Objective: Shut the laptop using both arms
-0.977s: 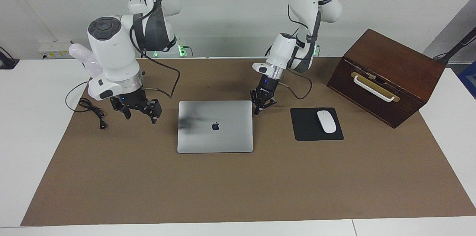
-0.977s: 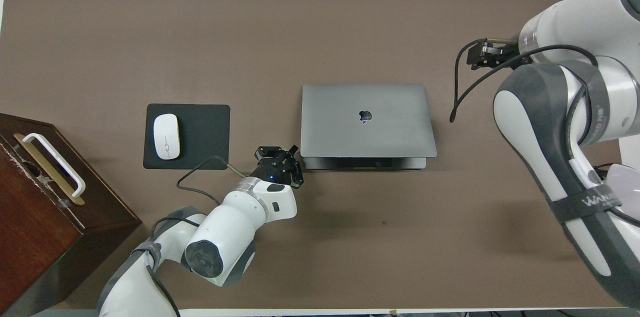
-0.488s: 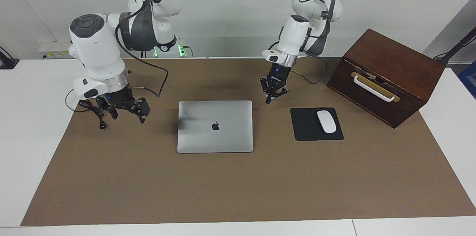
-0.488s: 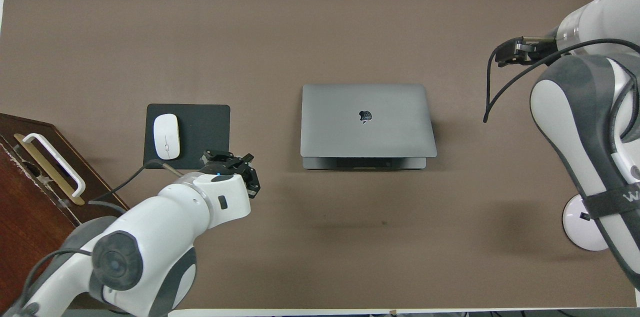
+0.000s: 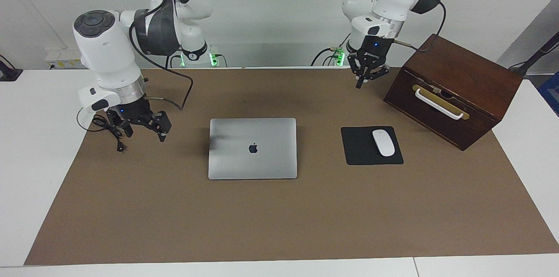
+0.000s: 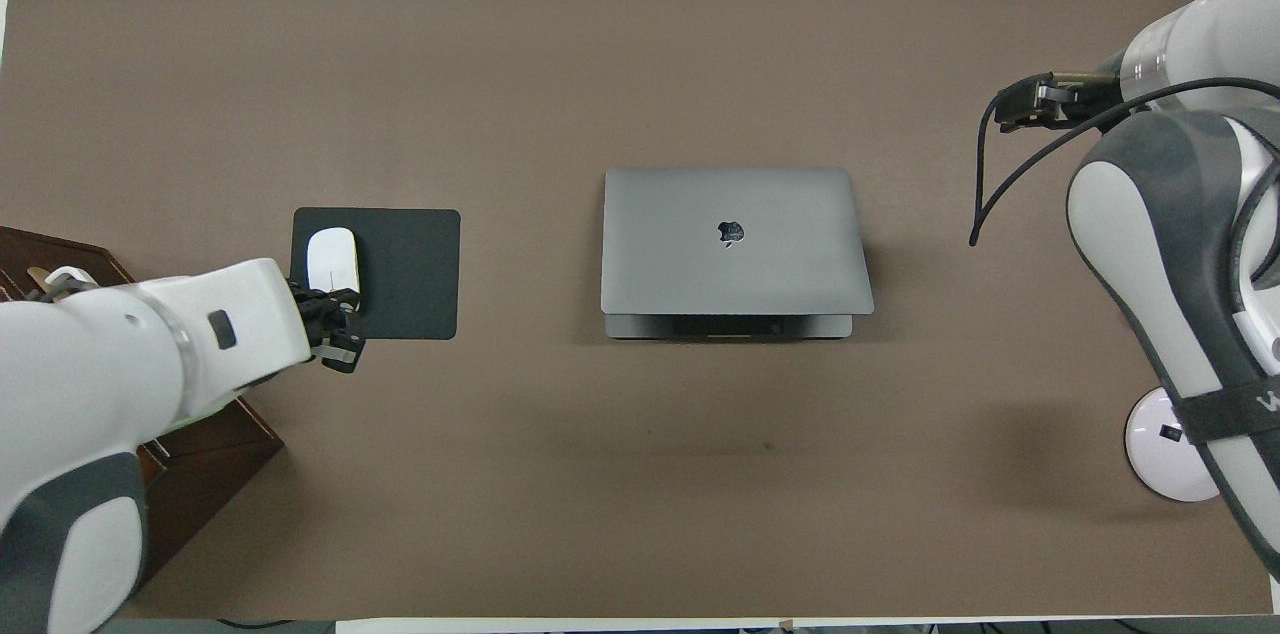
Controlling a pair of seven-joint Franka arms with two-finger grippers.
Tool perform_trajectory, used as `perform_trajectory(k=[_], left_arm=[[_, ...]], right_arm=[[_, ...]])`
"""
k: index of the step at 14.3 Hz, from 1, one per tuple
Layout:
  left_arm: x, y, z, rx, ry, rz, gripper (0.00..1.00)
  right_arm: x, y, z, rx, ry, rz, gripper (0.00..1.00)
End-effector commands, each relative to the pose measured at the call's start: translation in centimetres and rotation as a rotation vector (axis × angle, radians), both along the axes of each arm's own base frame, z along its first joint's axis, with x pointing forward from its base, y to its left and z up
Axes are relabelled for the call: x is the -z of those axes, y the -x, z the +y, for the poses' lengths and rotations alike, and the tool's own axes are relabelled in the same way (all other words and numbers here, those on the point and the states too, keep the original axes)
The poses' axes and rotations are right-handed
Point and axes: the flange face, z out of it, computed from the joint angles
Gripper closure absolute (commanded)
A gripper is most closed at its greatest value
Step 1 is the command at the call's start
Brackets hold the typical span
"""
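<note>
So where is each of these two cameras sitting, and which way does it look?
Facing view: high across the table, looking at both robots; whole arms show, both grippers raised.
Overhead view: above the robots' end, looking steeply down; forearms enter from the bottom corners.
Both share the closed laptop, mouse pad and wooden box.
</note>
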Motion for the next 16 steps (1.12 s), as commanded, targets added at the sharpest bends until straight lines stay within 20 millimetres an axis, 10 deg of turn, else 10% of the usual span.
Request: perform_trajectory(k=[1, 4, 16], left_arm=[[-1.5, -2.5, 3.6, -0.150, -0.001, 0.072, 0.75], [-3.5, -4.5, 5.5, -0.388, 0.005, 0.104, 0.00], [-8.2, -9.8, 10.3, -0.507, -0.026, 0.095, 0.00]], right_arm=[[-0.8, 0.5, -0.6, -0.024, 0.012, 0.009, 0.00], [-1.5, 0.5, -1.8, -0.035, 0.017, 0.001, 0.00], [-5.4, 1.1, -13.0, -0.329, 0.179, 0.036, 0.00]])
